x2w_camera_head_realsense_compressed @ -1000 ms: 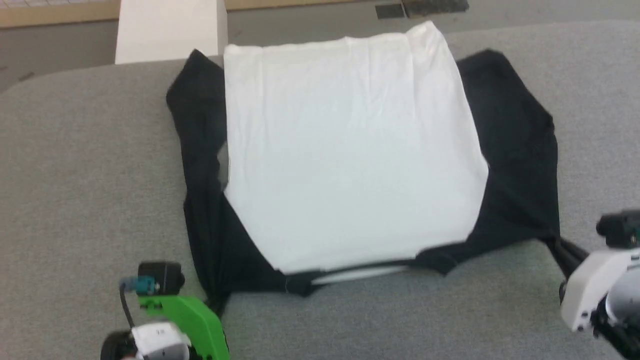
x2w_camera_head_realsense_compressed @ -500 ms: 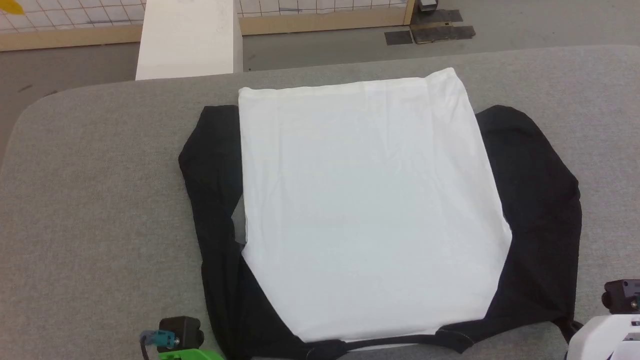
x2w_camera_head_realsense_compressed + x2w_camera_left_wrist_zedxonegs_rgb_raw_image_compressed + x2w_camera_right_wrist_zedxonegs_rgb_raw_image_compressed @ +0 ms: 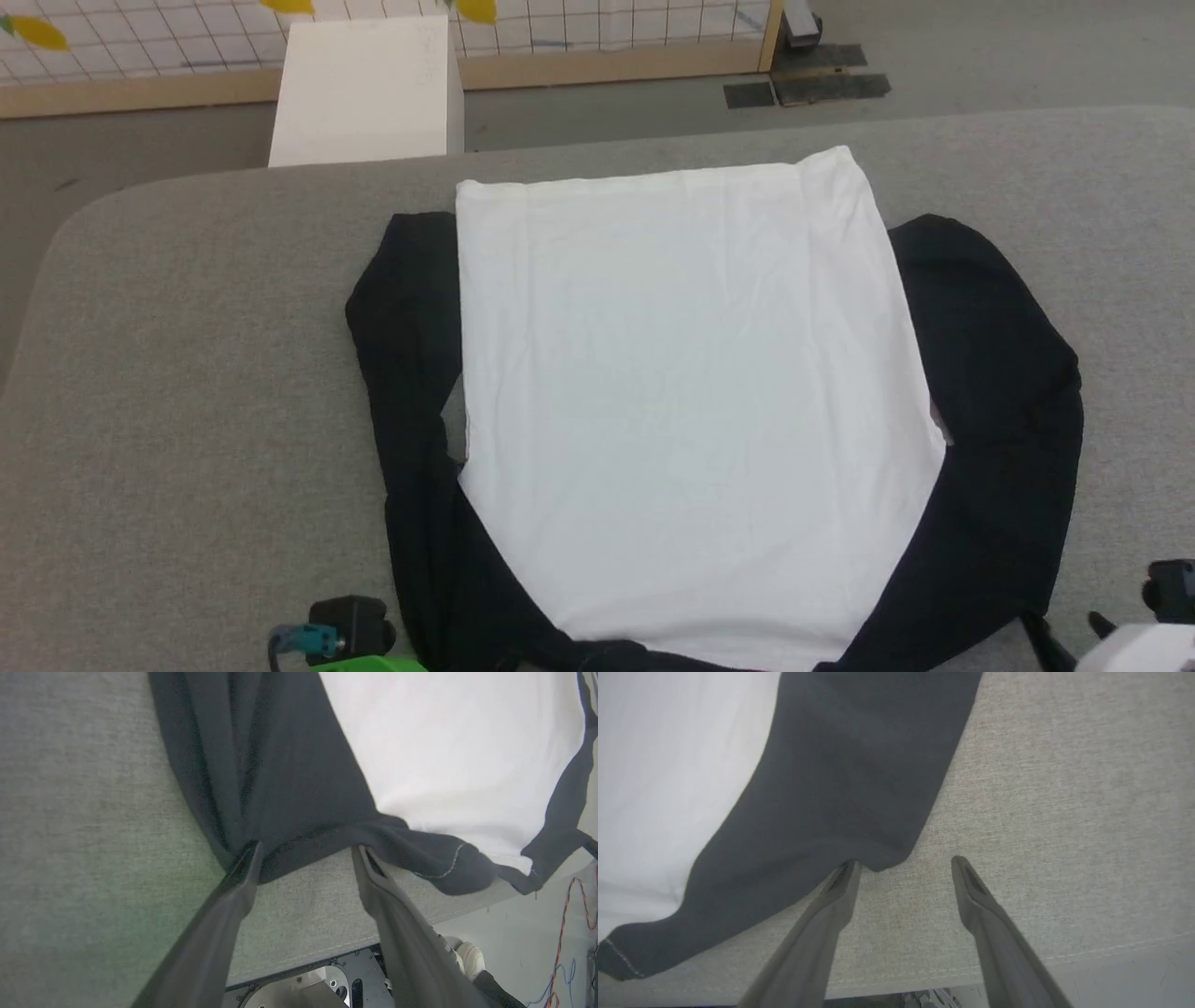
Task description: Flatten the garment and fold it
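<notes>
The garment [image 3: 691, 401] lies spread on the grey table [image 3: 187, 373], its plain white side up and a black sleeve out to each side. In the left wrist view my left gripper [image 3: 307, 851] is open, and the edge of the black sleeve [image 3: 280, 788] lies right at its fingertips. My right gripper [image 3: 906, 864] is open too. The corner of the other black sleeve [image 3: 859, 774] touches its left fingertip, with bare table between the fingers. The neck trim [image 3: 448, 868] lies near the table's front edge.
A white block [image 3: 369, 89] stands on the floor beyond the table's far edge, before a wire-grid fence on a wooden rail [image 3: 607, 65]. The table's front edge [image 3: 303, 956] runs just behind both grippers. A light shoe [image 3: 469, 954] shows on the floor below it.
The head camera has shifted, so the whole scene sits lower in the picture. Both grippers have gone from shut on the black shoulders to open, and the sleeves now lie slack.
</notes>
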You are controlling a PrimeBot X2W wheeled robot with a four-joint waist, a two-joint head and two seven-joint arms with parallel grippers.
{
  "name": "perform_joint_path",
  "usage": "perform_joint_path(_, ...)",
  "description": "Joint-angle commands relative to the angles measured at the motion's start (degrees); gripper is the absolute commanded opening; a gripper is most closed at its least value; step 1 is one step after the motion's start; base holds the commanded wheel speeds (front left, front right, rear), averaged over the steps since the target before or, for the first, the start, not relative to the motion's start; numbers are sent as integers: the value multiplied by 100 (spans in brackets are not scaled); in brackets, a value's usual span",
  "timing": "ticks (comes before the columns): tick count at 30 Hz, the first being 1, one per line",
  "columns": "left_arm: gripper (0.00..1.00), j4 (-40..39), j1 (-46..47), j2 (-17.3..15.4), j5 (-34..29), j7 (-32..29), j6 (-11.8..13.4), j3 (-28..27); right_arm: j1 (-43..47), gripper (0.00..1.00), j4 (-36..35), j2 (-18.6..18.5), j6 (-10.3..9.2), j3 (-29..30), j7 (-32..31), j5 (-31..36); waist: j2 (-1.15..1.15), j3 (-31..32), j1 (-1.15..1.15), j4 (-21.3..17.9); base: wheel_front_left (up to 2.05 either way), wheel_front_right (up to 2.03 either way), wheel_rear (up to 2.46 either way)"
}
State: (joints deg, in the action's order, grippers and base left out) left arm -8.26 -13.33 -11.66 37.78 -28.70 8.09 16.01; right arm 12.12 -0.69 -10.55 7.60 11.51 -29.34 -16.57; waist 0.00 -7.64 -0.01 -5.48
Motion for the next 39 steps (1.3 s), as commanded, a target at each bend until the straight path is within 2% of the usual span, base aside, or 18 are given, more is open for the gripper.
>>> perform_joint_path(1, 100, -77, -156, -31, 45, -25, -14, -34, 91, 100, -113, 15, -11, 79, 64, 67, 0, 58, 1, 6, 0, 0, 0)
perform_joint_path(6, 100, -651, -225, -123, 26, 183, 25, -253, 201, 100, -603, 118, -11, 332, 375, 208, 0, 90, 1, 15, 0, 0, 0)
perform_joint_path(10, 100, -892, 55, -170, -189, 896, -39, -625, 49, 100, -912, 291, -11, 367, 1028, 214, 0, 37, 1, 6, 0, 0, 0)
perform_joint_path(15, 100, -360, 899, -260, -632, 2013, -353, -868, -298, 100, -910, 350, -11, 65, 2112, 150, 0, -208, 1, -89, 0, 0, 0)
perform_joint_path(21, 100, 722, 2464, -564, -1143, 2608, -726, -826, -867, 100, -654, 238, -11, -331, 3119, 130, 0, -740, 1, -286, 0, 0, 0)
perform_joint_path(26, 100, 1611, 3824, -917, -1345, 2273, -1010, -705, -1335, 100, -434, 144, -11, -601, 3514, 72, 0, -1228, 1, -519, 0, 0, 0)
perform_joint_path(30, 100, 2224, 4845, -1188, -1421, 1719, -1176, -597, -1638, 100, -329, 97, -11, -788, 3690, 0, 0, -1603, 1, -736, 0, 0, 0)
perform_joint_path(34, 100, 2689, 5695, -1443, -1401, 1057, -1211, -619, -1928, 100, -319, 99, -11, -973, 3868, -76, 0, -1977, 1, -1014, 0, 0, 0)
perform_joint_path(39, 100, 2992, 6423, -1799, -1420, 167, -1113, -673, -2192, 100, -338, 151, -11, -1182, 4046, -178, 0, -2343, 1, -1337, 0, 0, 0)
